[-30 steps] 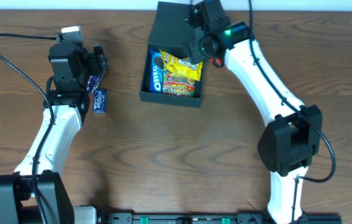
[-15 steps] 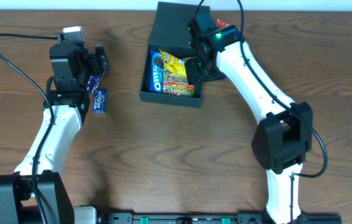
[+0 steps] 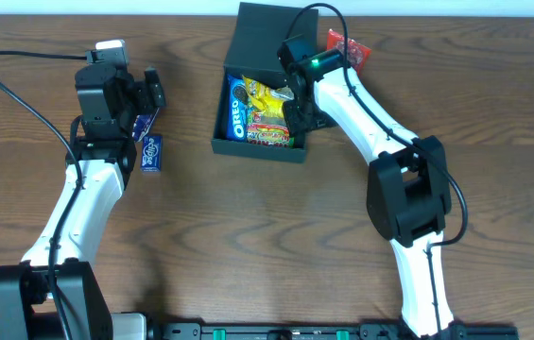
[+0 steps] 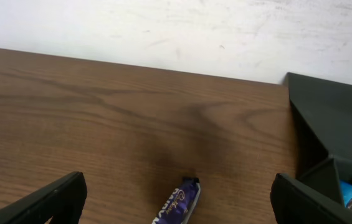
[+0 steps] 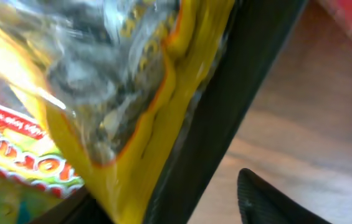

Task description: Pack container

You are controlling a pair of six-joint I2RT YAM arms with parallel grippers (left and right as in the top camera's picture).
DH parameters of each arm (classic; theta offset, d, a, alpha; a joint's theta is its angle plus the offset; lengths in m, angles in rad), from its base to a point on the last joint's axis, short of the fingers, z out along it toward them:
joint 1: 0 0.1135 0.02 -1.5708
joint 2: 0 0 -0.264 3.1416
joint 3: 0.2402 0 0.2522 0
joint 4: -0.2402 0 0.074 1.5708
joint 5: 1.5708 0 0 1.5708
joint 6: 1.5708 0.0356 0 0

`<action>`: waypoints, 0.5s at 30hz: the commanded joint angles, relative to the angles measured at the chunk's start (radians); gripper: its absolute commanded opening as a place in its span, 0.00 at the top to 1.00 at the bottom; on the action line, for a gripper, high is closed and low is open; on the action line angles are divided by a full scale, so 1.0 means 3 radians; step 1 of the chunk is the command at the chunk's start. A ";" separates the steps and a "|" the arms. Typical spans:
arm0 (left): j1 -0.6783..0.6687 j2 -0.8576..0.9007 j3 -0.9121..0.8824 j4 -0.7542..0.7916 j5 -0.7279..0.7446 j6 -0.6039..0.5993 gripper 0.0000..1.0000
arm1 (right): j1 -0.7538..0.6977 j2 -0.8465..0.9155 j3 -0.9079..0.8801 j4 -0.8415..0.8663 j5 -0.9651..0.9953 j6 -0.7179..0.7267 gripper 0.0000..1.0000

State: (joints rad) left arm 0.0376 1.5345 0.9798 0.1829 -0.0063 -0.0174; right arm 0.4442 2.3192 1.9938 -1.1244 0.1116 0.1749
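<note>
Container (image 3: 257, 146) sits mid far edge of table (image 3: 248, 236), lid up, part-packed. My right gripper (image 3: 300, 111) is at its right wall by yellow pkt (image 3: 271, 97); jaws, can't tell. Left gripper (image 3: 146, 102) is spread wide over purple bar (image 4: 179, 200). Next, I'd judge: lower & pinch it.

The right gripper (image 3: 301, 111) has swung from the back corner of the box (image 3: 259, 146) down to its right wall, uncovering a red packet (image 3: 348, 45) behind the arm.
</note>
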 commanded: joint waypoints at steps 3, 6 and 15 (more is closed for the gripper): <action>0.0005 -0.0042 0.0017 0.0003 0.0015 0.0057 0.05 | 0.0004 0.0031 -0.0006 0.0167 0.0191 -0.0683 0.47; 0.0005 -0.0042 0.0017 0.0003 0.0015 0.0057 0.05 | 0.0004 0.0031 -0.0006 0.0263 0.0188 -0.0881 0.56; 0.0005 -0.0042 0.0017 0.0003 0.0015 0.0057 0.05 | 0.0004 0.0031 -0.0006 0.0348 0.0089 -0.1263 0.59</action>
State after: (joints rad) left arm 0.0376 1.5345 0.9798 0.1829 -0.0059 -0.0174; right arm 0.4446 2.3192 1.9938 -1.0267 0.1387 -0.1455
